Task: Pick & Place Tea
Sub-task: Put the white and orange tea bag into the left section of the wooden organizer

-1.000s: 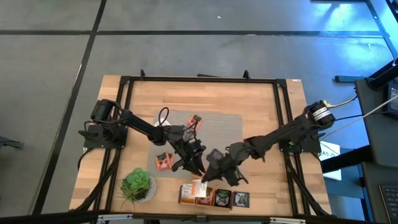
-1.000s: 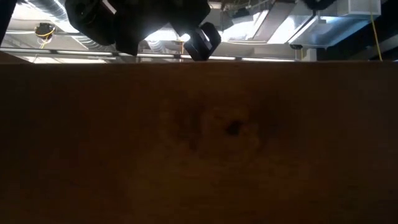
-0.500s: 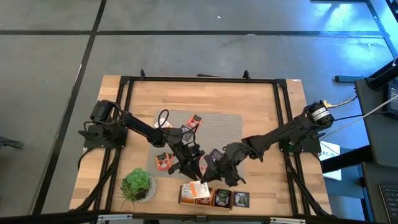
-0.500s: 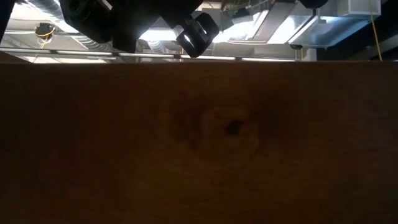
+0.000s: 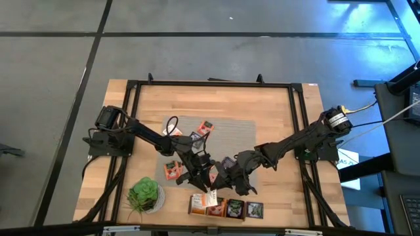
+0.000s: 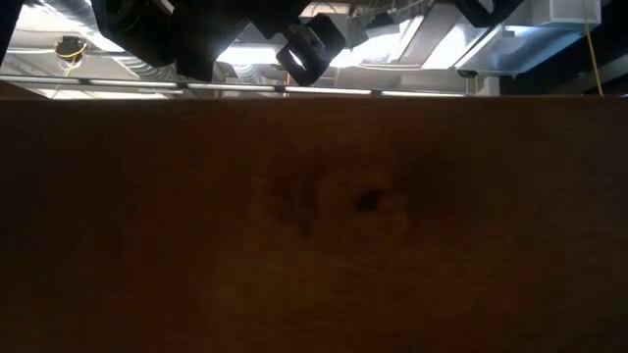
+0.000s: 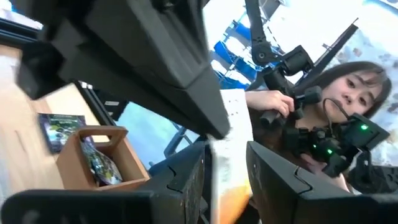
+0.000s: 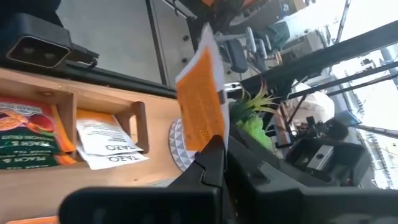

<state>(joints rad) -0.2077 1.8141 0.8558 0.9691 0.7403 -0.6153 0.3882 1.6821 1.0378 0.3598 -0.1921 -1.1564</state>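
Your left arm: reaches from frame left toward lower centre; left gripper (image 5: 200, 176) with fingers (image 7: 186, 180) set apart. Your right arm: reaches from frame right toward lower centre; right gripper (image 5: 220, 177) with fingers pressed together, just beside the left one.

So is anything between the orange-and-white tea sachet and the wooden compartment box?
Nothing visible. The right gripper holds the orange-and-white paper sachet well above the wooden box; the left gripper crowds alongside.
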